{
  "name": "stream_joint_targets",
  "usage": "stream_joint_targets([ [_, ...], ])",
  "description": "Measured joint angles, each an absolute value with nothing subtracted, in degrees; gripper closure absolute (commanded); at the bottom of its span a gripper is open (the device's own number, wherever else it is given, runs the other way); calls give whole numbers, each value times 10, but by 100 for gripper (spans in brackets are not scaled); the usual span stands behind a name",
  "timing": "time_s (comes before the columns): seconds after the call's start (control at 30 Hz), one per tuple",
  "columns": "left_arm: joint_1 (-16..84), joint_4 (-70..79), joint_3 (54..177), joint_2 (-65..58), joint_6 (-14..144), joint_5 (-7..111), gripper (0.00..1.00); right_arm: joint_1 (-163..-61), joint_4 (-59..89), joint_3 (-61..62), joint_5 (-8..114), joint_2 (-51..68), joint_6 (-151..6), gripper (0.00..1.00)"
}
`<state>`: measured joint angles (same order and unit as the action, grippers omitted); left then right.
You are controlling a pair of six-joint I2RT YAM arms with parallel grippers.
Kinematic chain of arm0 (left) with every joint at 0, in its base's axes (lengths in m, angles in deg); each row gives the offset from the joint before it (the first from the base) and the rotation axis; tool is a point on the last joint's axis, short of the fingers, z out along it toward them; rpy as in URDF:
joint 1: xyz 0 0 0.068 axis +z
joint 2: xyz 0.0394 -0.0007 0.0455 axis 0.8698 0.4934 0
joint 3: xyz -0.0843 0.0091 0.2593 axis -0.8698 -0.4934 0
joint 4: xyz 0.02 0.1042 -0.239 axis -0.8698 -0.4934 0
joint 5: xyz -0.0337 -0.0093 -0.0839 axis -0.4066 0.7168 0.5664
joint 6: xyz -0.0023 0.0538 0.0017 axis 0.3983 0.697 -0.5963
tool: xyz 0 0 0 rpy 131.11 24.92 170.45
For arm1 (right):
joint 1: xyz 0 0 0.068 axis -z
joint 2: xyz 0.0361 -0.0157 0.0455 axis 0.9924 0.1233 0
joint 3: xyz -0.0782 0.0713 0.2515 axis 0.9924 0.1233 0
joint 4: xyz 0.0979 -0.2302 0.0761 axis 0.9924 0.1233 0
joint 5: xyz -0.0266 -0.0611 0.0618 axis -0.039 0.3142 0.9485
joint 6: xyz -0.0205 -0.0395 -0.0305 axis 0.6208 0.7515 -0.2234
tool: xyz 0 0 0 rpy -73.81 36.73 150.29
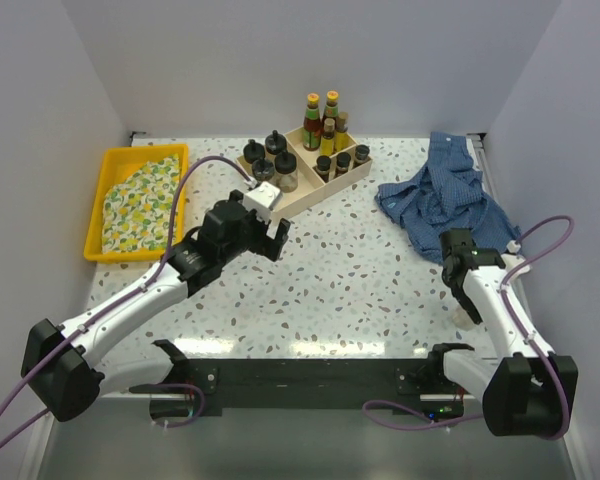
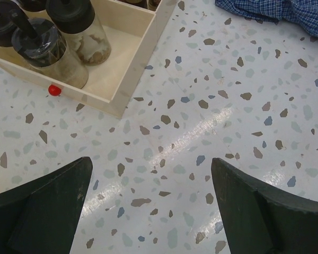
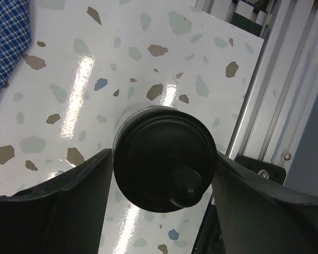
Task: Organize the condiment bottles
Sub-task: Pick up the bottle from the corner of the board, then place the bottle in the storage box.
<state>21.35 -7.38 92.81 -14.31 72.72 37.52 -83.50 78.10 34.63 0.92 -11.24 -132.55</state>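
Note:
A pale wooden divided box (image 1: 302, 197) at the back holds the condiment bottles: black-lidded jars (image 1: 276, 162), slim red and brown sauce bottles (image 1: 321, 120) and tiny dark-capped ones (image 1: 342, 160). My left gripper (image 1: 270, 240) hovers open just in front of the box, with only bare table between its fingers (image 2: 47, 206). Several of the jars (image 2: 74, 26) show at that view's top left. My right gripper (image 1: 467, 298) is near the table's right edge. It is closing on a clear black-lidded jar (image 3: 164, 159), both fingers against the lid.
A yellow tray (image 1: 98, 210) with a lemon-print cloth (image 1: 145, 200) sits at the back left. A crumpled blue checked shirt (image 1: 445, 195) lies at the back right. An aluminium rail (image 3: 265, 95) runs close beside the right gripper. A small red bit (image 2: 54, 90) lies by the box wall (image 2: 122, 100).

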Motion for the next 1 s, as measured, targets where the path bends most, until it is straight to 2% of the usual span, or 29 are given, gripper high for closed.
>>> stream_joint_targets([
  [0.2, 213, -74, 928, -155, 727, 361, 0, -835, 773, 347, -3, -113, -1323, 46],
  [0.27, 213, -74, 928, -163, 727, 355, 0, -835, 765, 348, -3, -115, -1308, 46],
  [0.4, 213, -74, 928, -172, 727, 344, 0, -835, 725, 350, 22, -134, -1251, 64],
  [0.63, 213, -74, 928, -184, 727, 327, 0, -845, 673, 345, 106, -178, -1151, 75],
  [0.73, 213, -74, 928, -195, 727, 316, 0, -874, 657, 339, 139, -187, -1129, 77],
  [1.0, 213, -74, 928, -212, 724, 257, 0, -1060, 585, 314, 195, -130, -1103, 79],
])
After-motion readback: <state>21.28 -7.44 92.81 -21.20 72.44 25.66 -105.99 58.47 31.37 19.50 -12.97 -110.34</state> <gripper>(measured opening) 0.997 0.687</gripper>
